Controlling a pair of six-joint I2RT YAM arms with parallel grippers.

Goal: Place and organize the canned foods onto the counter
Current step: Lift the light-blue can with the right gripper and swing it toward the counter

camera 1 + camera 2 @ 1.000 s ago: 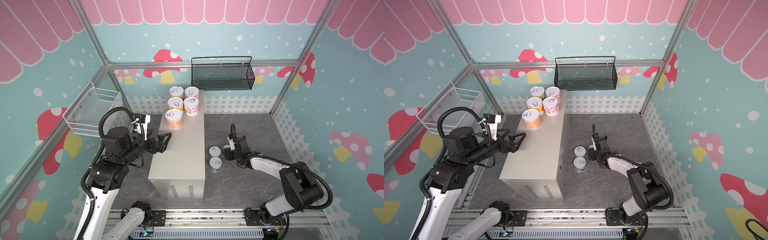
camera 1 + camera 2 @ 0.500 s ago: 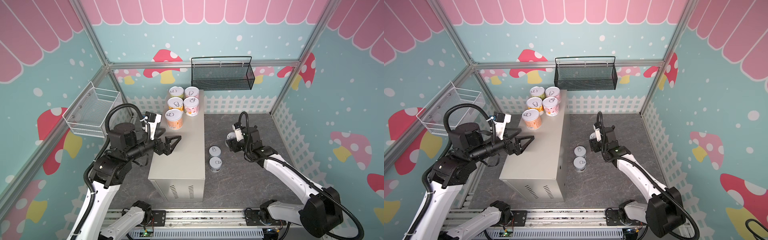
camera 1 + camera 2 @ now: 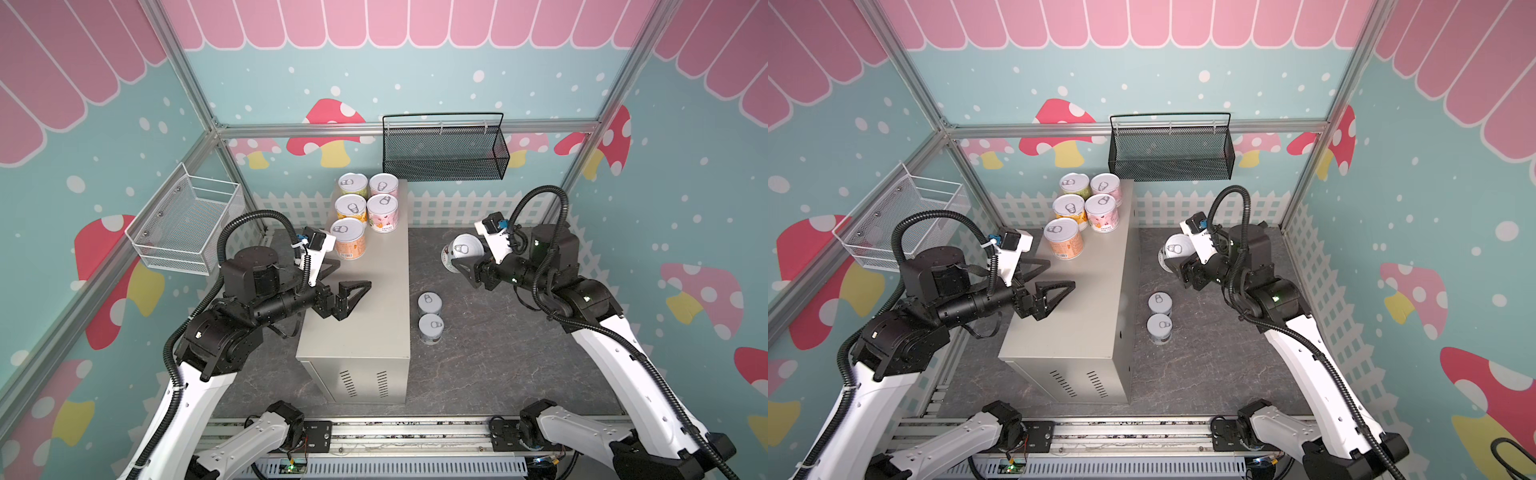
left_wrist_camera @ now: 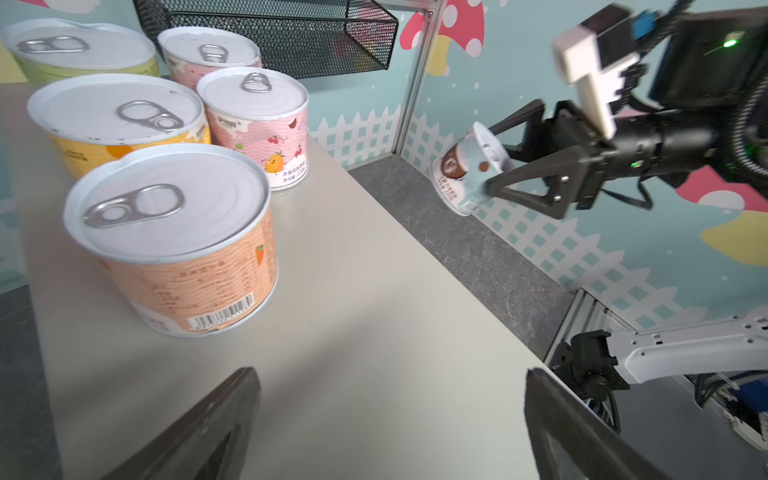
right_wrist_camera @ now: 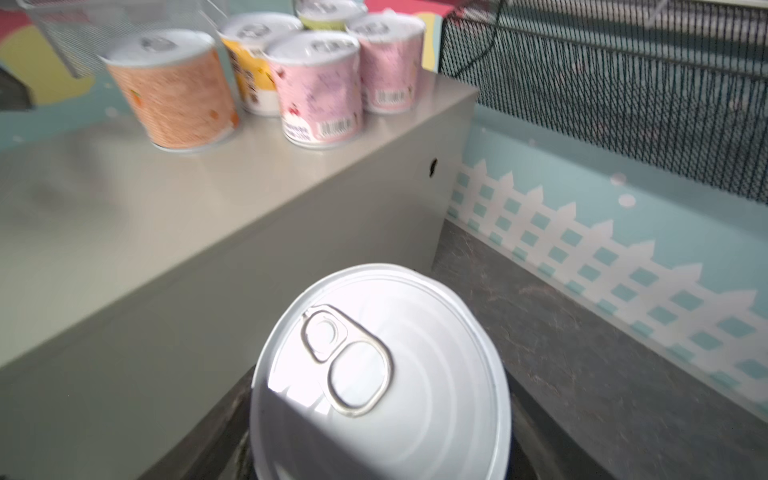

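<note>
One can (image 3: 464, 250) rides tilted in your right gripper (image 4: 493, 160), jaws clamped on its sides, above the floor (image 3: 478, 357) right of the counter (image 3: 374, 307). The counter's bare top lies to its left, beside the orange can (image 3: 350, 246); your left gripper (image 3: 351, 277) hangs wide apart, empty, over it.

Teal walls (image 3: 415, 83) with red mushrooms (image 3: 328, 120), pink scalloped trim (image 3: 374, 25) and white picket fence (image 3: 449, 208); dark marbled floor (image 3: 498, 353); aluminium frame (image 3: 291, 132).

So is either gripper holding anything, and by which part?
The right gripper holds a can by its side wall, tilted in mid-air. The left gripper is open and empty above the counter.
</note>
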